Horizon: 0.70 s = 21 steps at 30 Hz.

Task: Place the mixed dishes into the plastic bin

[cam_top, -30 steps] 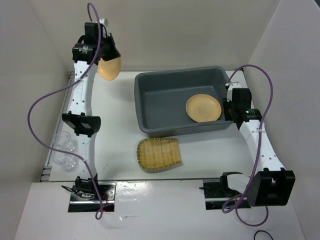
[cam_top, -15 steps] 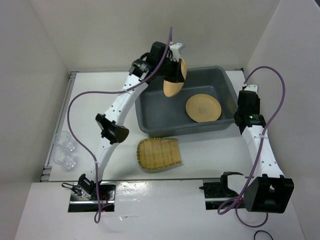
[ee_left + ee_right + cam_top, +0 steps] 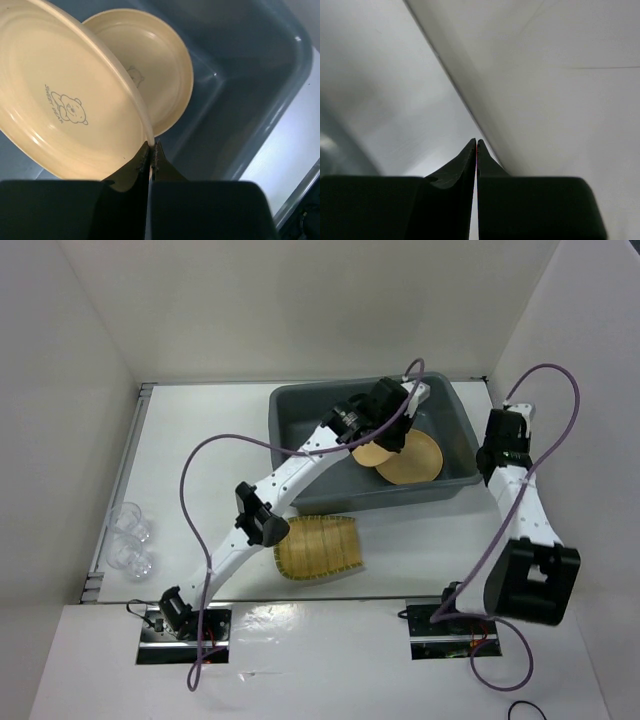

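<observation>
My left gripper [image 3: 380, 435] [image 3: 151, 146] reaches into the plastic bin [image 3: 310, 440] [image 3: 250, 75], shut on the rim of a tan plate [image 3: 368, 454] [image 3: 65, 100]. That plate is tilted and carries a small bear print. It hangs over the edge of a second tan plate [image 3: 415, 462] [image 3: 155, 65], which lies on the bin's floor at the right. The yellow bamboo tray [image 3: 318, 547] lies on the table in front of the bin. Clear cups [image 3: 130, 540] stand at the table's left edge. My right gripper [image 3: 503, 435] [image 3: 476, 142] is shut on nothing, raised beside the bin's right end.
White walls close in the table on three sides, and the right wrist view shows wall, table top and a bit of the bin. The left arm stretches diagonally over the table and across the bin's front rim. A purple cable loops above each arm.
The left arm swung the plate from the back left corner across and down into the bin, beside the other plate. The right gripper closed and drew back from the bin's right rim.
</observation>
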Each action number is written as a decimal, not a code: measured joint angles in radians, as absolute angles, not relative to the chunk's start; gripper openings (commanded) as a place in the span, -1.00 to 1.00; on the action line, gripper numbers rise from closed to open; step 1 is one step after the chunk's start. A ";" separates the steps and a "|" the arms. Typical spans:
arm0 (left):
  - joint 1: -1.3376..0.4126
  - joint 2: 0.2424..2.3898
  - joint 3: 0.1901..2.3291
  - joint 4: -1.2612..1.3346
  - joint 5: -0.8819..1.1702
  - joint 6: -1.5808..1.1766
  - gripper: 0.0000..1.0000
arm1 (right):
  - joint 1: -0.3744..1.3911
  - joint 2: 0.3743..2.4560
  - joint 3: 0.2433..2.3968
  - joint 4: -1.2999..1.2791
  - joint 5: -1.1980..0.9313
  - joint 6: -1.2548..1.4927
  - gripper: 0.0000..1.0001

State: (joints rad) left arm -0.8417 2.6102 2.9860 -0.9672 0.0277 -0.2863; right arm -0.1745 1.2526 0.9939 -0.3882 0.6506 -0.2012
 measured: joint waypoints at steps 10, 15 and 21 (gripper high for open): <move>-0.876 2.651 3.007 -0.884 -0.047 -0.234 -1.00 | -0.390 1.683 1.061 -0.426 0.584 -0.194 -1.00; -0.881 2.710 3.007 -0.876 -0.044 -0.204 -1.00 | -0.371 1.677 1.060 -0.451 0.524 -0.195 -1.00; -0.889 2.758 3.007 -0.886 -0.005 -0.176 -1.00 | -0.262 1.615 1.014 -0.463 0.451 -0.207 -1.00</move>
State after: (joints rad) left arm -0.8894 2.7579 3.0070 -0.8860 -0.0048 -0.1761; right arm -0.2619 1.6150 1.0142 -0.4625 0.4515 -0.2073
